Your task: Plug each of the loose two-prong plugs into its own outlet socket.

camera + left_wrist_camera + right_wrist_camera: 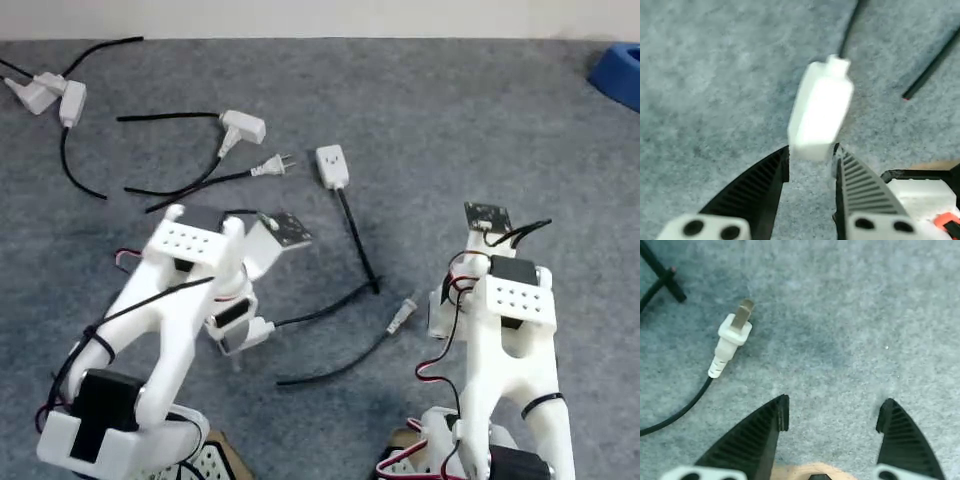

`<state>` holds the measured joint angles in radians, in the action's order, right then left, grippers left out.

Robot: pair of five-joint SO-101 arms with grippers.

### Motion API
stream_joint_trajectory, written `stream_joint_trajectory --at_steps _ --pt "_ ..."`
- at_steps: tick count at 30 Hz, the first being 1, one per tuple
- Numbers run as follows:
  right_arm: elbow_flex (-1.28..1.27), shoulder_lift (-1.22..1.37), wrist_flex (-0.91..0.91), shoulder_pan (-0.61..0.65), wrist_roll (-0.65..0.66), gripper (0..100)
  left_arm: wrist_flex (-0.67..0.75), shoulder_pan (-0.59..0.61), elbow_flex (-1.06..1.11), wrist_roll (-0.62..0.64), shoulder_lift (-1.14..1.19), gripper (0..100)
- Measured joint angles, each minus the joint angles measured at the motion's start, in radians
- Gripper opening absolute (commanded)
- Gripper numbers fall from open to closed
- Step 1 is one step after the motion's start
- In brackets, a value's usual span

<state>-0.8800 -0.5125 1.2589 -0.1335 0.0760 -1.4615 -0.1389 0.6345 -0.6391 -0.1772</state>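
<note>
Grey felt (480,120) covers the table, and on it the left arm (150,310) and right arm (510,330) stand side by side. The left gripper (811,152) is part open at the near end of a white socket block (820,112), its ribbed fingers holding nothing. The block's long axis runs straight out ahead of the jaws, and its black cable leaves from the far end (which face carries the slots I cannot tell). The right gripper (834,402) is spread wide with nothing in it, over bare felt near the loose plug (734,330).

That plug lies flat between the two arms, nearer the right one. Its long axis sits on a diagonal, with the brass prongs (744,310) pointing away from the right gripper and the thin cable trailing back toward the left arm's side.

It looks light and hard-moulded, so it will likely skid or twist on the felt, and the springy cable may tug it round. The best hold is probably across the white body behind the flange, leaving the prongs free and unbent.

Farther out, a second socket (332,165) lies with a second plug (272,166) aimed at it, near but apart.
</note>
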Motion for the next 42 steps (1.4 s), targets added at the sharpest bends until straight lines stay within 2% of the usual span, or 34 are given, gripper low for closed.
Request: stream_joint_trajectory --at_steps 5,9,17,21,24,27,33,39,42 --pt "-0.009 0.000 0.000 0.000 0.000 28.1 0.000 -0.144 0.055 0.006 0.000 16" --pt "-0.011 0.000 0.000 0.000 0.000 28.1 0.017 -0.261 0.086 0.069 0.000 16" --pt "-0.011 0.000 0.000 0.000 0.000 28.1 0.040 -0.353 0.138 0.140 -0.018 16" --pt "-0.011 0.000 0.000 0.000 0.000 28.1 0.109 -0.347 0.195 0.140 -0.029 16" --pt "-0.011 0.000 0.000 0.000 0.000 28.1 0.180 -0.292 0.212 0.129 -0.029 16" --pt "-0.011 0.000 0.000 -0.002 0.000 28.1 0.233 -0.190 0.213 0.048 -0.031 16" --pt "-0.011 0.000 0.000 0.006 0.000 28.1 0.278 -0.066 0.222 -0.084 -0.031 16" --pt "-0.011 0.000 0.000 0.006 0.000 28.1 0.302 -0.051 0.213 -0.112 0.060 16" --pt "-0.011 0.000 0.000 0.006 0.000 28.1 0.301 -0.041 0.166 -0.114 0.126 12"
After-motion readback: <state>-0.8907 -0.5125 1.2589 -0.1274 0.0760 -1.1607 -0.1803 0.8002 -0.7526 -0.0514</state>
